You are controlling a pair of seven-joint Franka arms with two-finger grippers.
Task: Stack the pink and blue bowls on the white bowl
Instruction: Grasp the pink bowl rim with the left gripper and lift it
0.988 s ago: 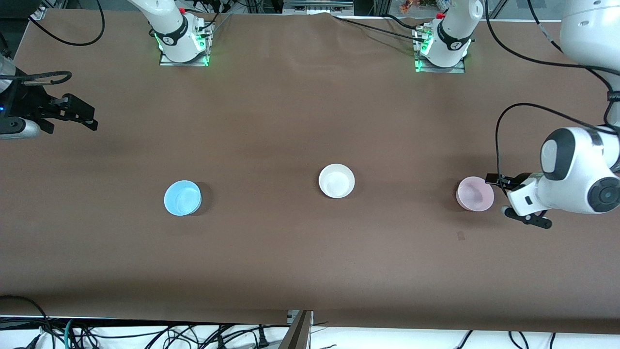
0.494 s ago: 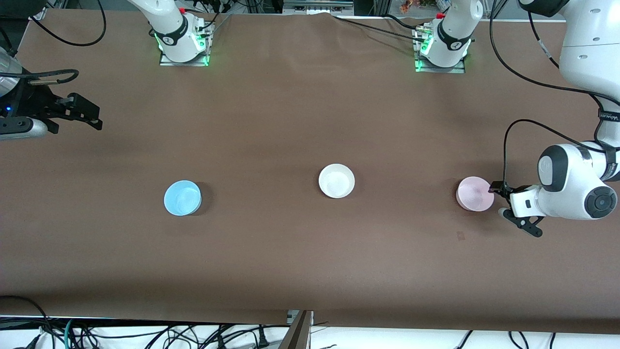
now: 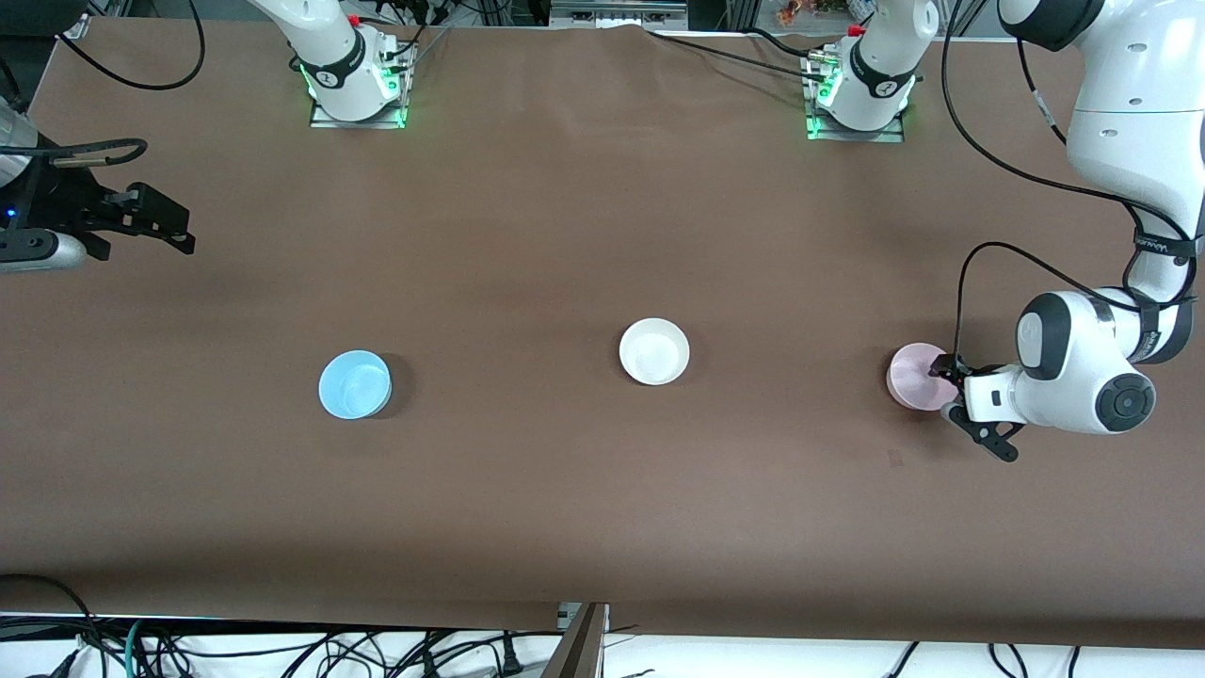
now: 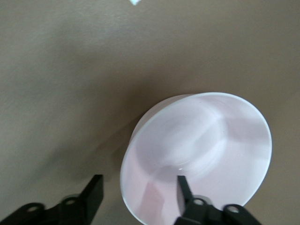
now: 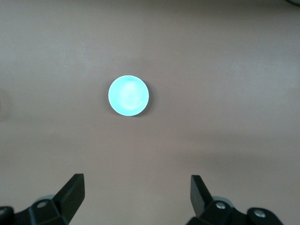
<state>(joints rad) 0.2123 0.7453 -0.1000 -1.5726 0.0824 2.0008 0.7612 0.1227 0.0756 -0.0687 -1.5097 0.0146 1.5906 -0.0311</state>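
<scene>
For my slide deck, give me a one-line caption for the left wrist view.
Left gripper, fingers open, straddling the pink bowl's rim on the brown table.

Blue bowl [image 3: 355, 384], white bowl [image 3: 654, 351], pink bowl [image 3: 915, 376] — upright, apart.

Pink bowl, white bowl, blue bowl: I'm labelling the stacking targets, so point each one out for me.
pink bowl [image 4: 201, 140], left wrist view, on its inner floor.
white bowl [image 3: 654, 351], front view, on its centre.
blue bowl [image 5: 129, 95], right wrist view, on its centre.
</scene>
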